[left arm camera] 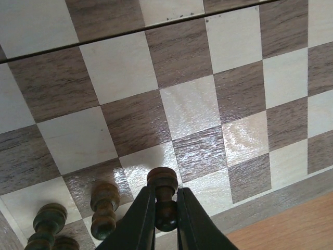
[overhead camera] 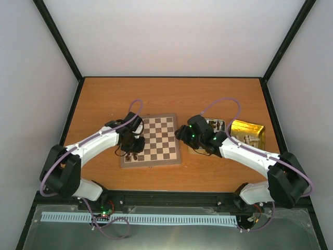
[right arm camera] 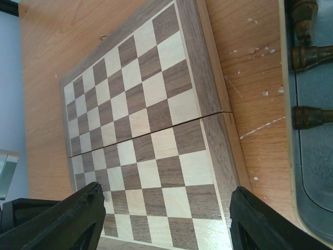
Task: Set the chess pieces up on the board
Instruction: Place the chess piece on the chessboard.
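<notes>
My left gripper [left arm camera: 165, 198] is closed narrowly on a dark chess piece [left arm camera: 162, 178], low in the left wrist frame. It hangs over the board [left arm camera: 192, 104] near the board's tan border.

Three standing pieces [left arm camera: 104, 208] are near it at the lower left. If I come down skewed or open unevenly, I think a finger could clip them. The piece could also tip as I let go, or settle across a line between squares.

My fingers hide its base, so I cannot tell whether it touches the board, or which piece it is. The bottom edge cuts off the neighbours, and in the top view that corner shows below my gripper.

My right gripper [right arm camera: 161, 224] is spread wide and empty near the board's right edge. The silver tin [right arm camera: 312, 172] at far right shows only part of its dark pieces [right arm camera: 307, 117].
</notes>
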Controlling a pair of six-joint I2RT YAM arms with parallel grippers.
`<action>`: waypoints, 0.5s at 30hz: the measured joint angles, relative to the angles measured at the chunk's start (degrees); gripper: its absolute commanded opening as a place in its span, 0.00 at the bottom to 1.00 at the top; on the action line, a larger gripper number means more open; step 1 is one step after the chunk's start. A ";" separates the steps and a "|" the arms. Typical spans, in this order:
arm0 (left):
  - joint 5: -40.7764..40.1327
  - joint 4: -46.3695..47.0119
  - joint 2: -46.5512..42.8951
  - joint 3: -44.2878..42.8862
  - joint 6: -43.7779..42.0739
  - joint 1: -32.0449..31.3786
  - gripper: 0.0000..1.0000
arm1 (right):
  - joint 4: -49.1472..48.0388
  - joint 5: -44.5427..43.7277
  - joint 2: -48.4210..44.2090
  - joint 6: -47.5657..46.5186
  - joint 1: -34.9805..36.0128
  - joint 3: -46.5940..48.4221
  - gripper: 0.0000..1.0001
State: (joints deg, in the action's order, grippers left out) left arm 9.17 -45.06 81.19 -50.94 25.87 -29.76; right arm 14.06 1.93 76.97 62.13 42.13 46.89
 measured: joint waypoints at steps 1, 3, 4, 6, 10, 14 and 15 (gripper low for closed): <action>0.00 -0.31 0.52 -0.33 -0.20 0.00 0.04 | -0.02 0.04 0.04 -0.13 0.00 -0.11 0.66; 0.04 -0.83 1.22 -0.72 -0.83 0.00 0.04 | -0.02 0.11 0.09 -0.31 0.00 -0.13 0.66; 0.02 -1.20 1.53 -0.90 -1.07 0.00 0.04 | -0.11 0.13 0.11 -0.39 0.00 -0.13 0.66; -0.09 -1.62 2.14 -1.20 -1.46 0.00 0.04 | -0.17 0.17 0.11 -0.44 0.00 -0.13 0.66; -0.22 -2.56 3.52 -1.88 -2.25 -0.02 0.08 | -0.57 0.26 0.46 -0.42 0.00 -0.15 0.66; -0.24 -2.82 4.44 -2.23 -2.91 -0.04 0.17 | -0.81 0.31 0.87 -0.42 0.00 -0.39 0.66; -0.26 -2.86 4.46 -2.32 -3.06 -0.04 0.20 | -0.83 0.33 0.92 -0.42 0.00 -0.50 0.66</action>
State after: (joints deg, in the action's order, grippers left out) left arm 8.91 -47.92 85.65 -53.25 22.81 -29.80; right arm 13.23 2.26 77.89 61.71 42.13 46.39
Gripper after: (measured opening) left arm 0.122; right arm 0.660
